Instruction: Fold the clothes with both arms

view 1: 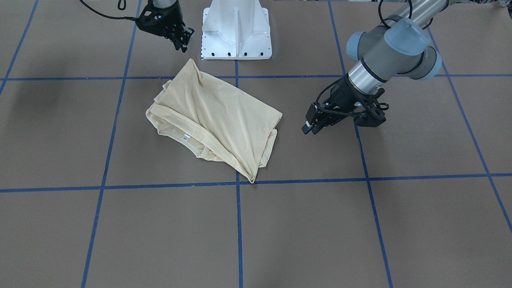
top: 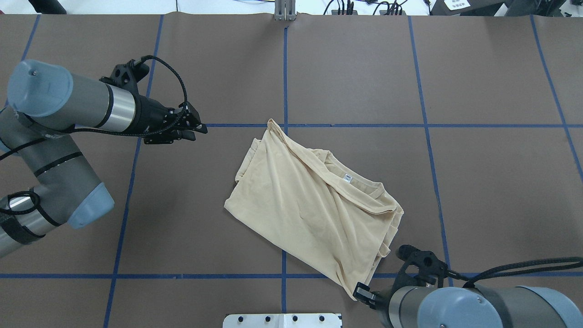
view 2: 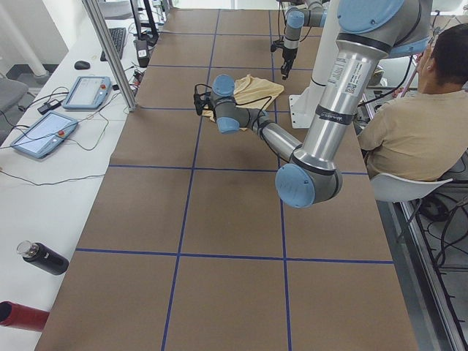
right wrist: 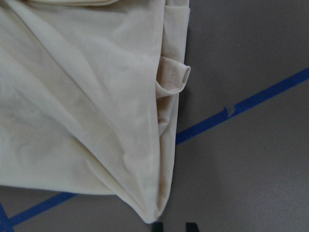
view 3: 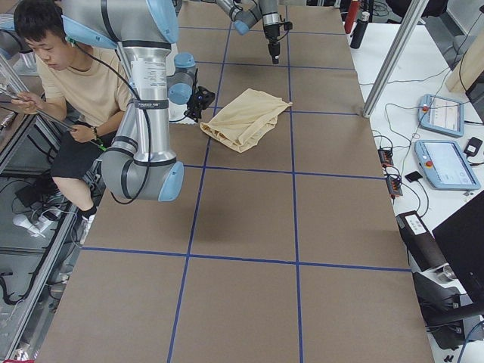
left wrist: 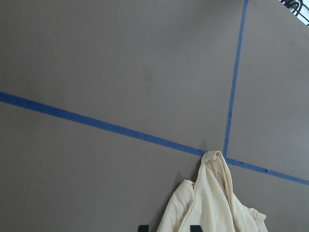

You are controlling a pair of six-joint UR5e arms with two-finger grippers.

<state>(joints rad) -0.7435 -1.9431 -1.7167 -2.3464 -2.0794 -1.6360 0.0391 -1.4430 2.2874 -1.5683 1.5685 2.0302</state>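
The cream-yellow shirt (view 1: 216, 116) (top: 309, 205) lies folded into a rough slanted rectangle mid-table, its white neck label (top: 347, 177) facing up. No print shows. My left gripper (view 1: 310, 127) (top: 200, 129) hovers beside the shirt, clear of it, with its fingers partly open and nothing held. Its wrist view catches one bunched shirt corner (left wrist: 212, 203) at a tape crossing. My right gripper (view 1: 183, 42) (top: 362, 290) sits just off the shirt's corner nearest the robot base, slightly open and holding nothing. That pointed corner (right wrist: 154, 212) lies right before its fingertips.
The white pedestal base (view 1: 236, 28) stands just behind the shirt. Blue tape lines (top: 284, 275) grid the brown table. A seated person (view 2: 409, 124) (view 3: 76, 83) is beside the robot. Teach pendants (view 2: 88, 91) and a metal post (view 3: 393, 53) sit along the far edge.
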